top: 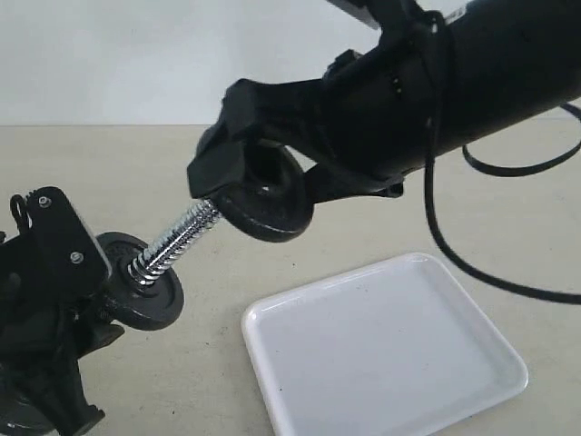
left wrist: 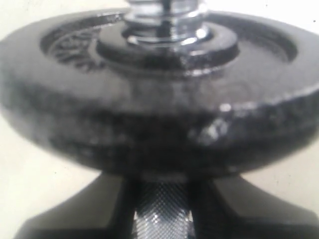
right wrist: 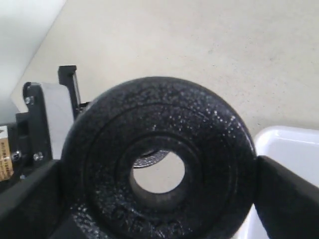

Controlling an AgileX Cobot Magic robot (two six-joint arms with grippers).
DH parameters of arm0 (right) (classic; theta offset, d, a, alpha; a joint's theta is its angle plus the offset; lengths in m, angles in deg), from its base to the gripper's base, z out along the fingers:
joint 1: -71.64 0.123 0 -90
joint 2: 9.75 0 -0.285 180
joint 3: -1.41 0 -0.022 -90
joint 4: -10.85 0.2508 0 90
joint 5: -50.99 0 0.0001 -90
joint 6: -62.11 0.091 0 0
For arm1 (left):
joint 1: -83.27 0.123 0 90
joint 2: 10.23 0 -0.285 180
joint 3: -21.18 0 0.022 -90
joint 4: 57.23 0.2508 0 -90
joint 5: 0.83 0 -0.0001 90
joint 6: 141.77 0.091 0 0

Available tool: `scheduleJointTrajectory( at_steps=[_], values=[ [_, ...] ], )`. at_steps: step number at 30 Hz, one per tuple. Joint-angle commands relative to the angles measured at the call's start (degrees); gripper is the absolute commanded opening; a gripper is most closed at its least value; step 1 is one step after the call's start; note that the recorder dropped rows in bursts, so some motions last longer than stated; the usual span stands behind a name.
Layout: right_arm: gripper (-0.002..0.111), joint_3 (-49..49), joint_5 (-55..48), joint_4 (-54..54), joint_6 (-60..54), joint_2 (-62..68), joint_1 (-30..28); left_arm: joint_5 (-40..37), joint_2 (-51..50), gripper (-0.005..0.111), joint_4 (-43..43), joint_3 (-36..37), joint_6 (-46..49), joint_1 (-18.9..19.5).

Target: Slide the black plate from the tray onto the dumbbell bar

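My right gripper [top: 268,193] is shut on the black plate [top: 272,216], holding it by its rim in the air above the table. The plate's face meets the upper threaded end of the dumbbell bar [top: 172,238]. In the right wrist view the bar's tip [right wrist: 151,158] shows at the top edge of the plate's [right wrist: 209,149] centre hole, off-centre. My left gripper [top: 107,307] is shut on the bar's knurled middle [left wrist: 162,219] and holds it tilted upward. A second black disc [top: 145,292] sits on the bar just above those jaws. The white tray [top: 390,350] lies bare.
The tray sits at the front right of the beige table, below the right arm. A black cable [top: 436,218] hangs from the right arm over the tray's far side. A pale wall runs behind the table.
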Motion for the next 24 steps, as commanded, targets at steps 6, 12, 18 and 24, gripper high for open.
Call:
scheduleJointTrajectory(
  at_steps=[6, 12, 18, 24],
  values=[
    [0.000, 1.1, -5.3, 5.9, -5.7, -0.6, -5.6, 46.8, 2.0, 0.004, 15.2, -2.1, -6.6, -0.2],
    [0.000, 1.3, -7.4, 9.8, -8.7, 0.8, -5.6, 50.1, 2.0, 0.004, 22.3, -2.0, -10.7, -0.2],
    [0.000, 2.4, -7.4, 9.5, -9.6, 1.2, -5.6, 50.3, 2.0, 0.004, 29.8, -0.7, -16.1, -0.2],
    [0.000, 4.2, -8.4, 9.4, -10.1, 1.2, -6.9, 52.0, 2.0, 0.004, 30.0, 0.5, -16.1, -0.2]
  ],
)
